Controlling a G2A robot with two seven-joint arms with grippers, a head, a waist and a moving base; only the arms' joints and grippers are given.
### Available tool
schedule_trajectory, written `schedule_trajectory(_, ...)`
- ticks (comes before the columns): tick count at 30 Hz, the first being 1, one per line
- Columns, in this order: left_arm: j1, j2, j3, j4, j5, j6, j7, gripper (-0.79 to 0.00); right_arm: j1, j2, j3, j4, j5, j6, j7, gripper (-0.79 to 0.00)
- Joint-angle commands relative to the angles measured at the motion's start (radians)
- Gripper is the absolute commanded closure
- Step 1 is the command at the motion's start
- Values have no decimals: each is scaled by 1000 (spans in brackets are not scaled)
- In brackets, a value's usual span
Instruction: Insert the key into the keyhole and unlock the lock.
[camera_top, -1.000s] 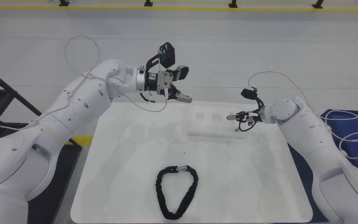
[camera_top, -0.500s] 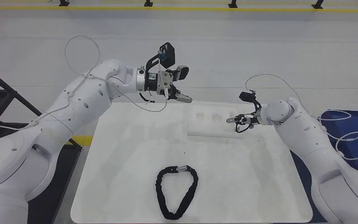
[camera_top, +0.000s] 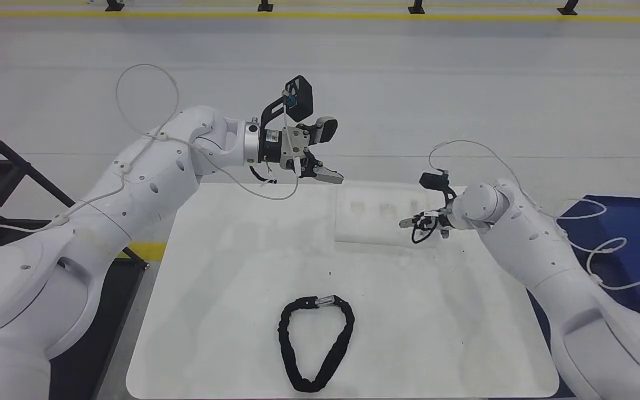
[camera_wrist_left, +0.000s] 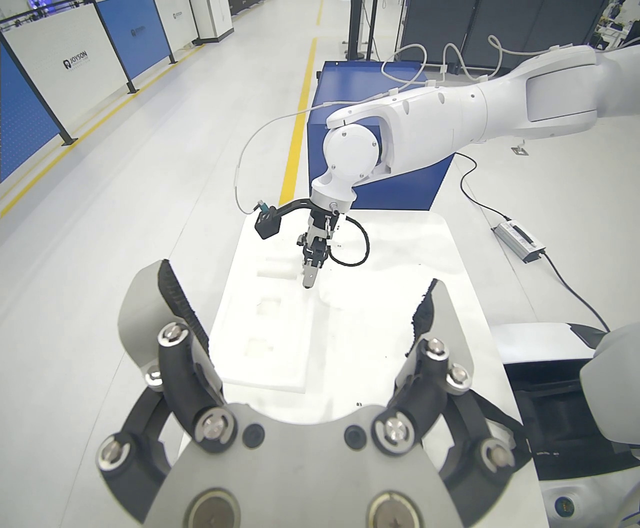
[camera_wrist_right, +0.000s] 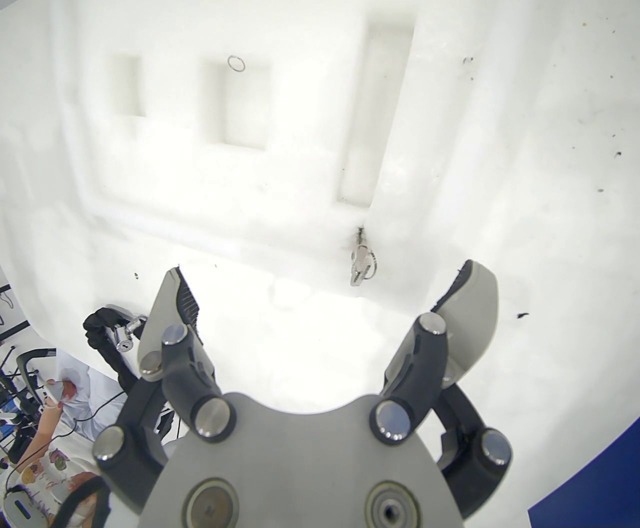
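Note:
A black chain lock (camera_top: 315, 342) lies looped on the white table's near side, its silver cylinder (camera_top: 318, 301) at the top of the loop. The chain lock (camera_wrist_right: 105, 327) also appears off to one side in the right wrist view. A small silver key (camera_wrist_right: 361, 257) stands stuck in the edge of a white foam block (camera_wrist_right: 280, 190). My right gripper (camera_wrist_right: 325, 282) is open just short of the key, which sits ahead of the gap between its fingers. In the top view the right gripper (camera_top: 408, 222) hovers over the foam block (camera_top: 375, 215). My left gripper (camera_top: 325, 172) hangs open and empty above the middle of the table's far edge.
The foam block has several rectangular recesses; a thin ring (camera_wrist_right: 236, 63) lies in one. The table (camera_top: 450, 320) has rounded corners. A blue cabinet (camera_wrist_left: 380, 165) stands beyond the table's right end, with a power brick (camera_wrist_left: 520, 240) and cable on the floor beside it.
My right arm has shifted left and slightly nearer, bringing its gripper further over the foam block. The left arm and the chain lock have not moved.

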Motion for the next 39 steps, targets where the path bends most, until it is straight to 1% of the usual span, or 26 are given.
schedule_trajectory(1,0,0,0,0,0,0,0,-785,-1,-1,3,-1,-8,14,1,-431)
schedule_trajectory(3,0,0,0,0,0,0,0,-785,0,-3,2,-2,-21,31,10,-385)
schedule_trajectory(4,0,0,0,0,0,0,0,-785,1,-4,2,-3,-28,45,15,-379)
schedule_trajectory(6,0,0,0,0,0,0,0,-785,1,-7,3,-5,-32,53,20,-326)
schedule_trajectory(12,0,0,0,0,0,0,0,-785,0,-17,8,12,-47,74,16,-274)
schedule_trajectory(22,0,0,0,0,0,0,0,-785,1,-43,9,65,-52,97,11,-157)
schedule_trajectory(24,0,0,0,0,0,0,0,-785,3,-50,8,78,-55,102,7,-148)
schedule_trajectory(25,0,0,0,0,0,0,0,-785,4,-54,8,86,-53,103,6,-123)
schedule_trajectory(29,0,0,0,0,0,0,0,-785,9,-69,6,115,-55,117,2,-71)
schedule_trajectory(31,0,0,0,0,0,0,0,-785,12,-77,5,130,-56,126,-2,-22)
schedule_trajectory(32,0,0,0,0,0,0,0,-785,14,-81,5,139,-56,131,-3,-9)
schedule_trajectory(33,0,0,0,0,0,0,0,-785,16,-85,4,145,-57,134,-5,0)
schedule_trajectory(39,0,0,0,0,0,0,0,-785,34,-102,2,178,-73,141,-4,0)
